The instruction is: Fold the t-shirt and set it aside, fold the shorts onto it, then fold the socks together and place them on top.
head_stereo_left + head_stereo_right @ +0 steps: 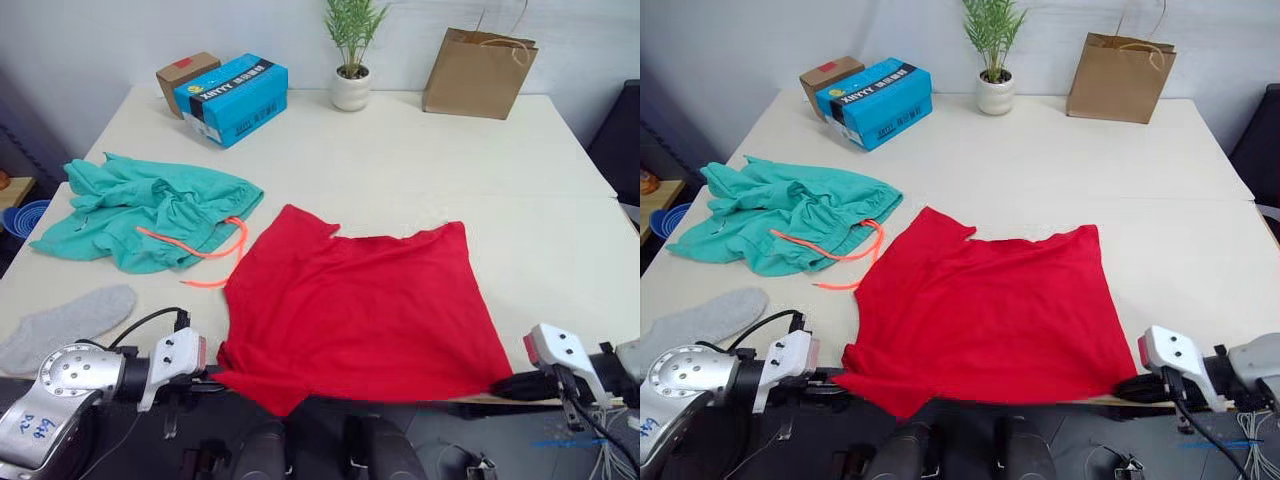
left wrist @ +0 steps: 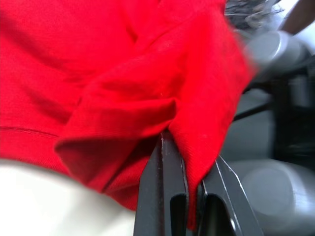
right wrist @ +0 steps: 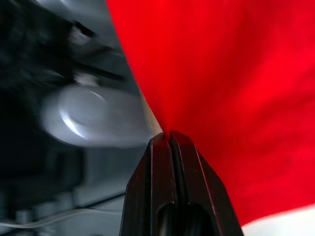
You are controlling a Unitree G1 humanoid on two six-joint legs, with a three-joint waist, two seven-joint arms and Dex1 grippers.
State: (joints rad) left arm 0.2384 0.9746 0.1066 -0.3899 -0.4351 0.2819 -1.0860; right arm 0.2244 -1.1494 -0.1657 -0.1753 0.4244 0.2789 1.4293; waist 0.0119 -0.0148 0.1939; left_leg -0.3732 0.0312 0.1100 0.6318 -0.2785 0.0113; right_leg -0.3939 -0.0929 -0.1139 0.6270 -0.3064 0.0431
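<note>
- Two pincers sit at the near edge of the counter (image 1: 560, 150), each pinching a near corner of the t-shirt (image 1: 370, 300).
- Left pincer (image 2: 189, 152): in its wrist view the two black fingers are pressed nearly together with a fold of red cloth caught between them. It holds the shirt's near left corner, which hangs bunched just over the counter's edge.
- Right pincer (image 3: 170, 135): its fingers are closed tight, and the shirt's red edge runs into their tips. It holds the near right corner at the counter's edge.
- T-shirt: bright red, spread mostly flat across the near middle of the pale counter, with one corner or sleeve poking up at its far left.
- Shorts (image 1: 150, 215): teal, crumpled in a heap to the left of the shirt and slightly farther back. Their orange drawstring (image 1: 205, 255) trails toward the shirt and ends just beside its left edge.
- Sock (image 1: 65, 325): one grey sock lies flat at the near left of the counter, in front of the shorts and apart from the shirt.
- Far side of the counter: a blue box (image 1: 232, 98) with a small brown box (image 1: 185, 70) behind it at the left, a potted plant (image 1: 352, 55) in the middle, and a brown paper bag (image 1: 478, 72) at the right.
</note>
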